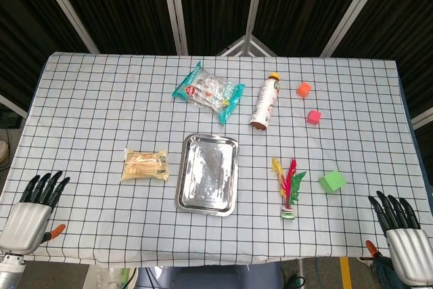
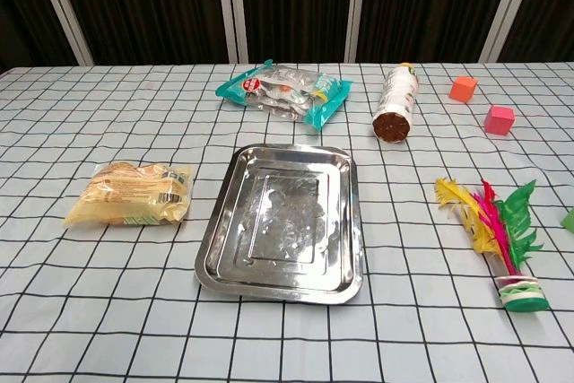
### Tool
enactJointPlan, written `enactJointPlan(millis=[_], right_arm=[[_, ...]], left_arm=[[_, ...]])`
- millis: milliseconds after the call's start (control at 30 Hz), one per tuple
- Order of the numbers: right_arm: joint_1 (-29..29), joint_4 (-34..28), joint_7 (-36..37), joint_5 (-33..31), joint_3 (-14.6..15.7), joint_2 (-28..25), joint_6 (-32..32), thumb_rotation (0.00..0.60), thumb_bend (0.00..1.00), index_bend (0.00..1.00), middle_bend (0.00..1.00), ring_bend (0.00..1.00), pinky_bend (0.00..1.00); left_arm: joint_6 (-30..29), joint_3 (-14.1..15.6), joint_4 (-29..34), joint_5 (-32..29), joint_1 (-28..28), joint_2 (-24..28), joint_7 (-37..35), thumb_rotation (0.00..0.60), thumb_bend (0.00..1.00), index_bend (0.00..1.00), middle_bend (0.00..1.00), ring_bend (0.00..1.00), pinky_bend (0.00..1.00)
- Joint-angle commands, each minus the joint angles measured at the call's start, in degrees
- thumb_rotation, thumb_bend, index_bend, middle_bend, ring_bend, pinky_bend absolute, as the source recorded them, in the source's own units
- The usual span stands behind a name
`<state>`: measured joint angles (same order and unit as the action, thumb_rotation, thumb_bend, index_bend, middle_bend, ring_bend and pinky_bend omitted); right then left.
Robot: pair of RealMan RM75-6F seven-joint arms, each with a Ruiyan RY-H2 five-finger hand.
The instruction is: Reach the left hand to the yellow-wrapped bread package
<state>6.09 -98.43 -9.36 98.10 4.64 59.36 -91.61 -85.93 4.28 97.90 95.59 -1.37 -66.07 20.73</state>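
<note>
Head view: the left hand (image 1: 32, 211) is seen at the near left corner of the checked table (image 1: 88, 93), fingers straight and slightly spread, nothing grasped. The right hand (image 1: 404, 235) is seen at the near right corner in the same posture, fingers extended and released, nothing held. Neither hand is caught by the chest view. The yellow-wrapped bread package (image 1: 145, 165) is found lying flat on the cloth, left of centre, just beside the left edge of the metal tray (image 1: 208, 173) and apart from it; it is well apart from the left hand, further in and to the right of it. In the chest view the package (image 2: 130, 193) is recorded to the left of the tray (image 2: 282, 221), with its printed label facing up. Behind the tray a teal snack bag (image 1: 208, 92) is noted, and to its right a white bottle (image 1: 265, 101) lying on its side. An orange cube (image 1: 304, 89), a pink cube (image 1: 314, 117) and a green cube (image 1: 332, 181) are spread over the right half, with a feather shuttlecock (image 1: 287, 185) lying between tray and green cube.
</note>
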Motion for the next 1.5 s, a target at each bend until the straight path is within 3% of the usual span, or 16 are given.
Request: enactJointPlan(millis=[33, 367, 633, 933, 1233, 1333, 1500], right_arm=[[0.1, 0.0, 0.2, 0.2, 0.1, -0.1, -0.3, 0.600, 0.31, 0.00, 0.00, 0.00, 0.00], [-0.5, 0.0, 2.5, -1.2, -0.4, -0.8, 0.9, 0.600, 0.31, 0.00, 0.00, 0.00, 0.00], [-2.1, -0.2, 5.3, -3.0, -0.9, -2.1, 3.5, 0.600, 0.31, 0.00, 0.00, 0.00, 0.00], [-3.5, 0.6, 8.7, -4.6, -1.1, -3.0, 6.3, 0.600, 0.31, 0.00, 0.00, 0.00, 0.00], [-4.2, 1.2, 11.1, -6.4, -2.0, -3.7, 6.9, 0.600, 0.31, 0.00, 0.00, 0.00, 0.00], [-4.2, 1.3, 11.3, -6.6, -2.1, -3.8, 6.8, 0.600, 0.31, 0.00, 0.00, 0.00, 0.00], [-4.2, 1.3, 11.4, -7.1, -2.2, -3.8, 6.6, 0.600, 0.31, 0.00, 0.00, 0.00, 0.00]], left_arm=[[0.3, 0.2, -0.1, 0.2, -0.1, -0.3, 0.5, 0.600, 0.01, 0.00, 0.00, 0.00, 0.03], [5.2, -2.0, 1.4, -1.9, -3.3, -5.2, 1.0, 0.600, 0.00, 0.00, 0.00, 0.00, 0.03], [14.3, -9.2, 5.0, -14.1, -10.2, -15.3, 14.8, 0.600, 0.00, 0.00, 0.00, 0.00, 0.03], [18.3, -16.7, -1.7, -27.4, -17.9, -26.9, 24.4, 0.600, 0.00, 0.00, 0.00, 0.00, 0.04], [22.0, -20.3, -9.3, -37.3, -25.2, -32.9, 28.7, 0.600, 0.00, 0.00, 0.01, 0.00, 0.06], [22.1, -20.2, -10.7, -38.5, -26.4, -33.6, 28.9, 0.600, 0.00, 0.05, 0.14, 0.09, 0.15], [21.3, -19.8, -14.2, -39.6, -28.2, -35.5, 29.6, 0.600, 0.04, 0.25, 0.39, 0.26, 0.22]])
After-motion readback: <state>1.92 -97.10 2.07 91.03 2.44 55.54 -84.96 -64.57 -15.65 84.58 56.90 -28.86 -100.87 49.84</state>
